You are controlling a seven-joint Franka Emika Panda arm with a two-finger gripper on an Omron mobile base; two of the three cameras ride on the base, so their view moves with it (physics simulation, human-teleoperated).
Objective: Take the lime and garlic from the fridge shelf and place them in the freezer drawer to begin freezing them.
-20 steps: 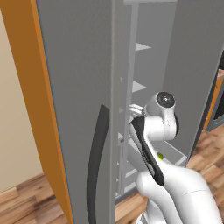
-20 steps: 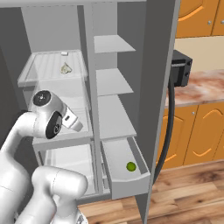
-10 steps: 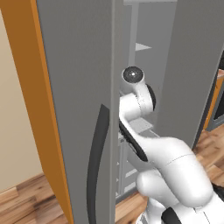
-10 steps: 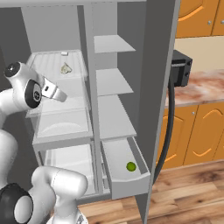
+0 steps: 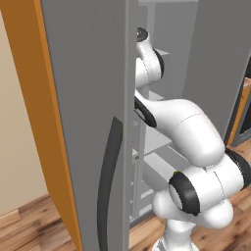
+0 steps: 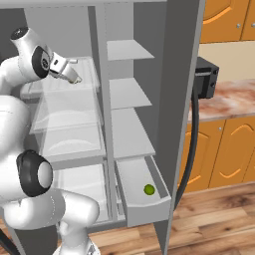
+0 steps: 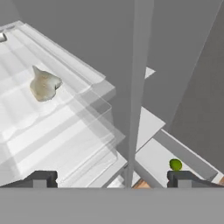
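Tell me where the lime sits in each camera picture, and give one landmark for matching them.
Left base view: a green sliver just above the arm's dark elbow joint.
Right base view: lime in the open freezer drawer, lower centre.
Hand view: lime lower right.
Shared landmark: the freezer drawer.

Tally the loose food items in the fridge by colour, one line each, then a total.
Yellowish-green: 1, the small round lime in the pale grey freezer drawer.
Whitish-grey: 1, the lumpy garlic bulb on the ribbed translucent fridge shelf.
Total: 2
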